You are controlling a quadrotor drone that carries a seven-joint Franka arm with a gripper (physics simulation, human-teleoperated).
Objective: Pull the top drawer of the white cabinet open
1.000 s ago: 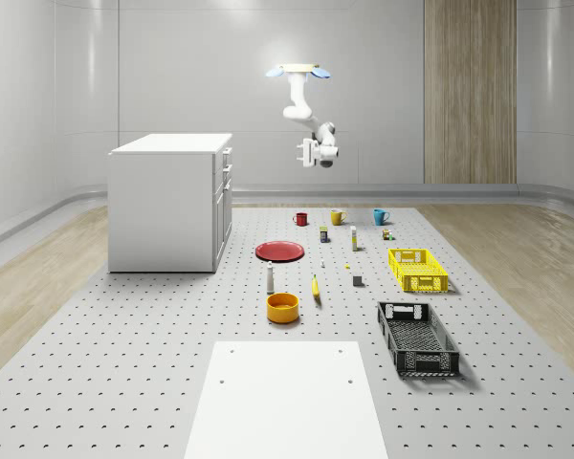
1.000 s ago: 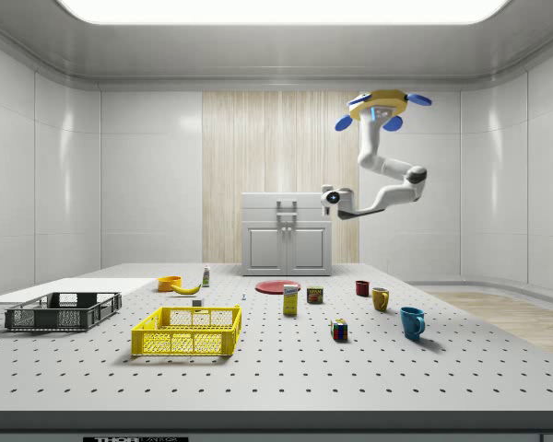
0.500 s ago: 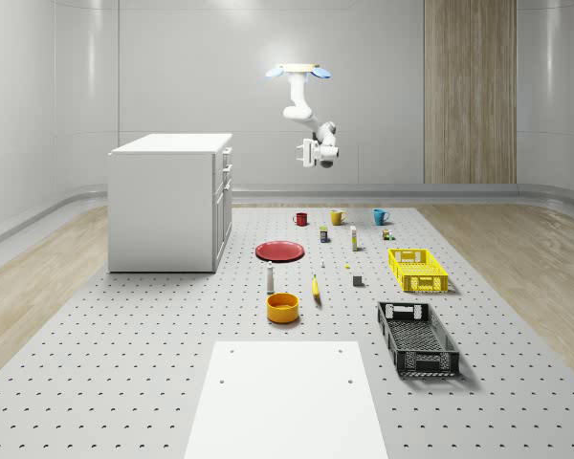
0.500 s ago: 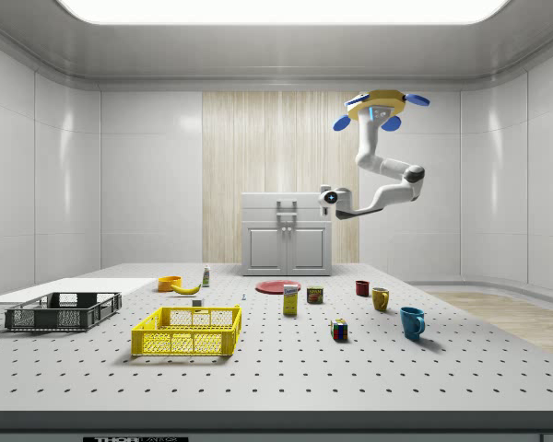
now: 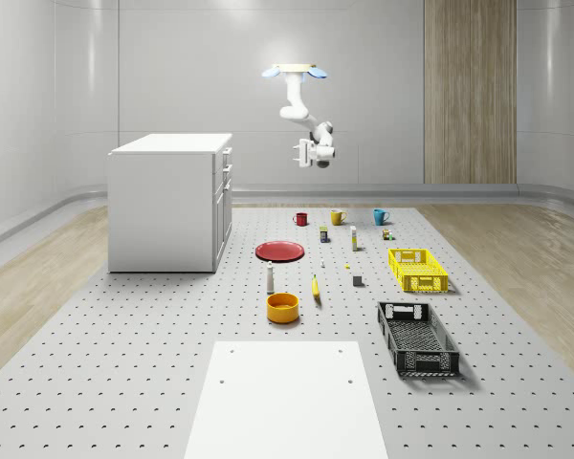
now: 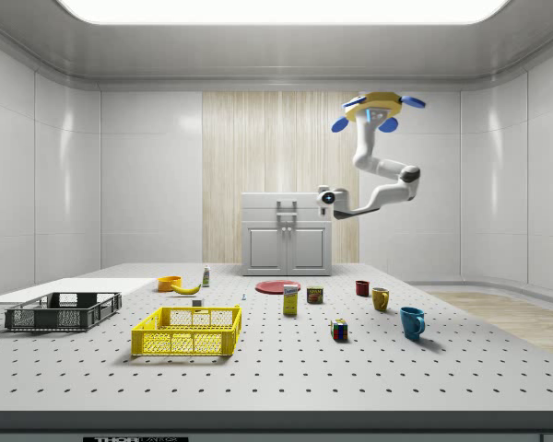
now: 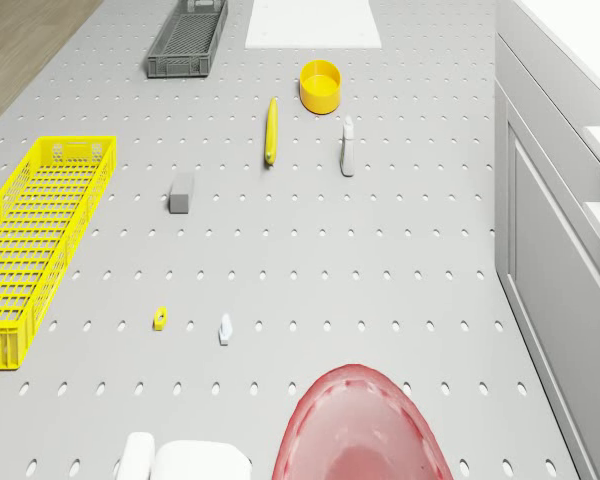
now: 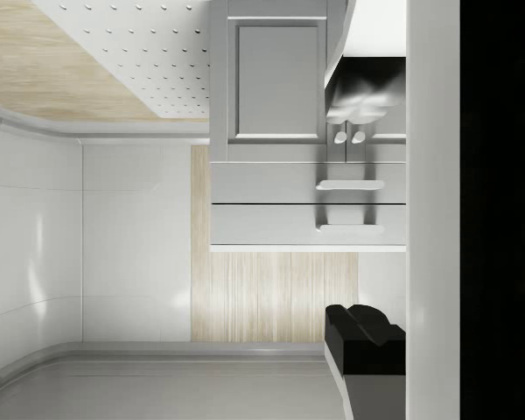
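Your bench (image 5: 124, 382) is a wide grey slab dotted with holes, and the white cabinet (image 5: 167, 203) stands on it toward the whole-scene view's left. Its front faces the whole-scene view's right, and from the wrist view you can see two drawers stacked above a pair of doors. The top drawer (image 8: 271, 224) sits flush with the one beside it, shut, its handle (image 8: 348, 228) a short pale bar.

Your drone (image 5: 296, 70) hovers high above the bench's far part, out in front of the cabinet and well apart from it, roughly over the red plate (image 5: 279, 251) and the row of mugs. The arm (image 6: 384, 180) hangs down from it and bends toward the cabinet. The claw (image 5: 301, 152) is at about the height of the cabinet's top, pointed at the drawer fronts with open air between. You cannot tell from these views how wide the claw stands.

Nearer on the bench lie a yellow basket (image 5: 417, 269), a black basket (image 5: 416, 338), an orange bowl (image 5: 282, 307) and a banana (image 5: 316, 287).
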